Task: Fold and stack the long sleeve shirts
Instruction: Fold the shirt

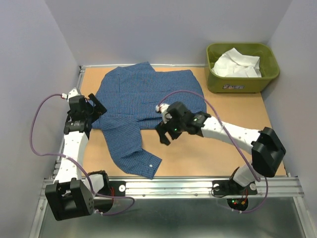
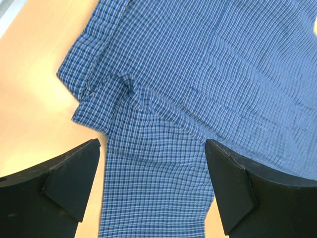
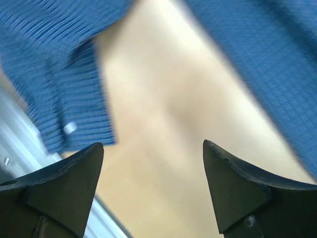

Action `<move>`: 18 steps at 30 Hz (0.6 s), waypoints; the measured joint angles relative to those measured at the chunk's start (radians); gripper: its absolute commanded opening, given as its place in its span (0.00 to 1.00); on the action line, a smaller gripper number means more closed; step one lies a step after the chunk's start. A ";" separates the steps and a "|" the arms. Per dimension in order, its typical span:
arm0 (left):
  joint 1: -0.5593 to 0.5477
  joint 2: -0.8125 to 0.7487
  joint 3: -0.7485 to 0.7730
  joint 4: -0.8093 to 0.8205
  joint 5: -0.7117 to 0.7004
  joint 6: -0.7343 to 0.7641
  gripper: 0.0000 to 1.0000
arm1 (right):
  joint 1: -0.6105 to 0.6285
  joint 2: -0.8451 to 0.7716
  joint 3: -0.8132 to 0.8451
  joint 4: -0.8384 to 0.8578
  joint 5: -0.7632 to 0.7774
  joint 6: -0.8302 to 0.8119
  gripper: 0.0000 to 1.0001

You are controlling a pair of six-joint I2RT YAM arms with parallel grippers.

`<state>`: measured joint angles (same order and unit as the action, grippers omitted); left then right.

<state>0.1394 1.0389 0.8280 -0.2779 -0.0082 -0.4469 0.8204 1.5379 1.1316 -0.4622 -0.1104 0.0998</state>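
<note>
Overhead plus close downward wrist views; shared shirt (image 1: 143, 96)

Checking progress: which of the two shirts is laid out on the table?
The blue checked shirt, spread out on the table. The white shirt sits crumpled in the green tub at the far right corner.

There are two shirts: one blue checked shirt (image 1: 148, 96) in the middle of the frame and one white shirt (image 1: 237, 63) in the upper right. There is one olive-green tub (image 1: 262, 82), also in the upper right, and one counter (image 1: 213, 158). I count two robot arms, the left arm (image 1: 73, 144) and the right arm (image 1: 233, 133). Each has one claw, so there are two claws: the left claw (image 2: 152, 146) and the right claw (image 3: 152, 144). One white button (image 3: 70, 127) shows on the blue cuff.
</note>
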 measured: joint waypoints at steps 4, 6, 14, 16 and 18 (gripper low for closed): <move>-0.021 -0.044 -0.063 0.029 -0.011 0.028 0.99 | 0.172 0.041 -0.002 0.021 -0.036 -0.067 0.88; -0.041 -0.069 -0.081 0.044 -0.028 0.041 0.99 | 0.240 0.080 -0.001 0.031 -0.041 -0.097 0.88; -0.094 -0.121 -0.139 0.110 -0.126 0.064 0.99 | 0.389 0.265 0.006 0.037 -0.024 -0.175 0.88; -0.101 -0.124 -0.159 0.114 -0.146 0.065 0.98 | 0.403 0.270 0.020 0.036 -0.021 -0.183 0.84; -0.106 -0.125 -0.170 0.114 -0.168 0.066 0.98 | 0.407 0.276 0.039 0.037 -0.018 -0.190 0.78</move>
<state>0.0338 0.9138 0.6579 -0.1638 -0.1761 -0.3813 1.2278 1.8141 1.1709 -0.4248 -0.1280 -0.0898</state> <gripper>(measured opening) 0.985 0.849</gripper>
